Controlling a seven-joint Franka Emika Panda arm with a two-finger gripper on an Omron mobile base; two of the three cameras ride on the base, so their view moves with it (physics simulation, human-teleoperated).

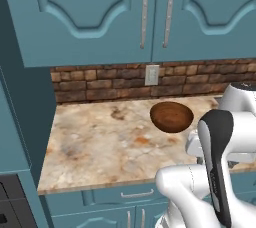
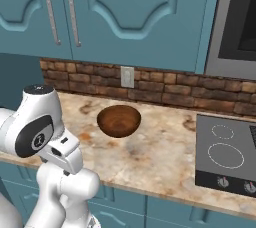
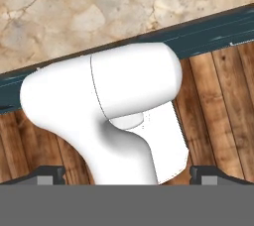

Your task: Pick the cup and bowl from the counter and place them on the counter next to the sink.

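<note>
Nearest the lens in the left base view, the arm's white shells and a dark glossy link fill the lower right and cut off the right end of the counter [image 1: 100, 144], a beige-tan marbled stone slab with rust veining. On it, toward the back and right of centre, sits the bowl [image 1: 171, 116]: round, dark-brown wood with visible grain, its near rim just beside the arm's outline, so contact cannot be judged. Behind runs a rough brick backsplash [image 1: 100, 84] with a pale wall outlet [image 1: 152, 74]; above hang smooth teal upper cabinets [image 1: 100, 17] with slim silver handles, cropped at the top. Teal drawer fronts below the slab are partly hidden by the arm. From the right base view, the arm's rounded white joint with a dark cap covers the counter's left front edge; the bowl stands clear in the open, well apart from a black stovetop [image 2: 225, 154] with thin ring marks and knobs, cut off at the right edge. A steel-framed appliance above it is cropped and cannot be identified. Looking along the hand, the gripper [image 3: 127, 175] has its two dark fingertips [image 3: 47, 174] set wide apart with nothing between them; beyond lie a strip of marbled stone, a dark teal edge, and brown plank flooring [image 3: 223, 111]. The cup is not made out.
</note>
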